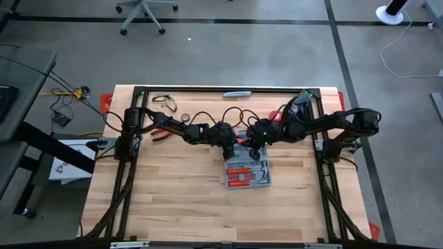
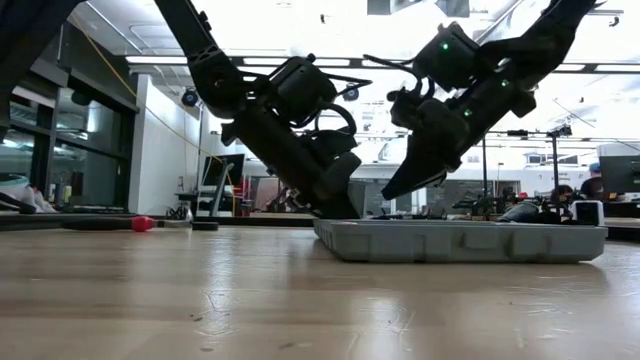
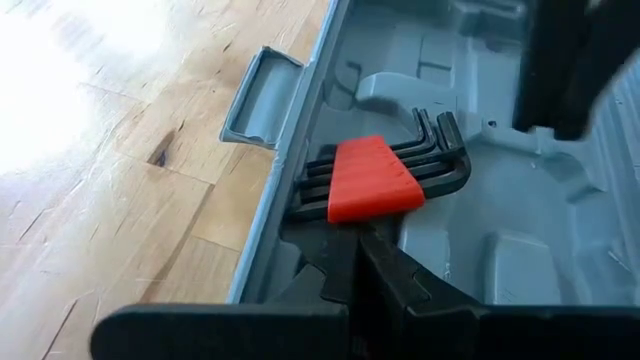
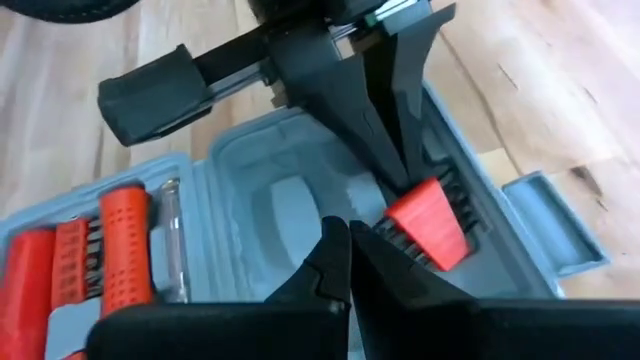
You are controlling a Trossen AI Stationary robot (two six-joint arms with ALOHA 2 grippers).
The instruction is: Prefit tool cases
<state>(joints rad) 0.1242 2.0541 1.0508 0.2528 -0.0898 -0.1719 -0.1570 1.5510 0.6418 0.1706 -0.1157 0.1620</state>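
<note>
The blue-grey tool case [image 1: 248,181] lies open on the wooden table at its middle. One half holds red-handled tools [image 4: 100,250]. In the other half [image 3: 520,260] lies a set of black hex keys in a red holder [image 3: 375,178], and the case's latch [image 3: 262,95] sticks out beside it. My left gripper [image 3: 352,240] is shut, its tips down in this half at the red holder. My right gripper [image 4: 348,250] is shut and hangs just above the same half [image 2: 388,192], touching nothing. My left gripper touches the red holder of the hex keys at its near edge [image 3: 350,222] with the tips of its shut fingers [image 4: 400,150]. The fingers slant down into the case from the table's left. The set lies flat in its moulded bed in the case.
Red-handled pliers [image 1: 163,133] lie on the table left of the case, under my left arm. A dark wire-like loop [image 1: 165,102] and a slim grey bar [image 1: 237,93] lie near the far edge. Bare wood stretches from the case to the near edge.
</note>
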